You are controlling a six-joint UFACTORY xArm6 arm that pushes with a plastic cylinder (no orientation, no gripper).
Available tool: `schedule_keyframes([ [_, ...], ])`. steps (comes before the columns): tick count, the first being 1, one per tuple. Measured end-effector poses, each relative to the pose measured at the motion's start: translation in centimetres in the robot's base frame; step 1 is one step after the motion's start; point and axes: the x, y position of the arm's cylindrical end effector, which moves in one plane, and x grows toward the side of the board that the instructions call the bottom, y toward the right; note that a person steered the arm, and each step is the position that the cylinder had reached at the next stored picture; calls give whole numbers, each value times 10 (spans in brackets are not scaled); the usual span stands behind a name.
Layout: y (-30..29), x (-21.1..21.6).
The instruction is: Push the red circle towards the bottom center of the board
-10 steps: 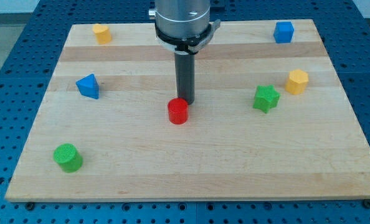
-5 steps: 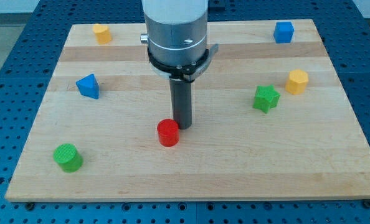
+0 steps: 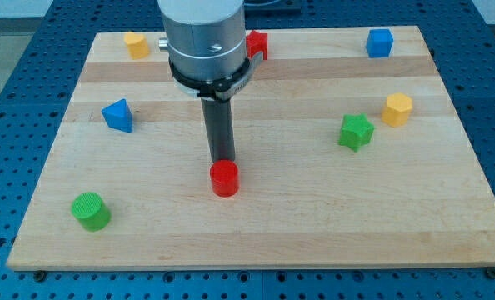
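Now my tip sits at the top edge of the red circle, touching it or just beside, on the side toward the view's top. Half a sec ago the tip stood at the circle's right; it has since slid left and round behind it, while the circle barely moved. A sec ago the circle was higher and a bit further right, so it has been nudged down-left. It now lies a little left of the board's middle, w/ the bottom edge well below it. Judgement: the tip is lined up for a straight push down, task roughly halfway. No jaws on this rig, only a rod, so nothing to open or clench. Other blocks well apart: green cylinder bottom left, blue triangle left, green star & yellow hexagon right, blue cube top right, yellow block top left, red block now uncovered beside the arm.
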Motion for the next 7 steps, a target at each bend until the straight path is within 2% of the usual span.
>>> schedule_keyframes([
  [3,6,37],
  [7,7,39],
])
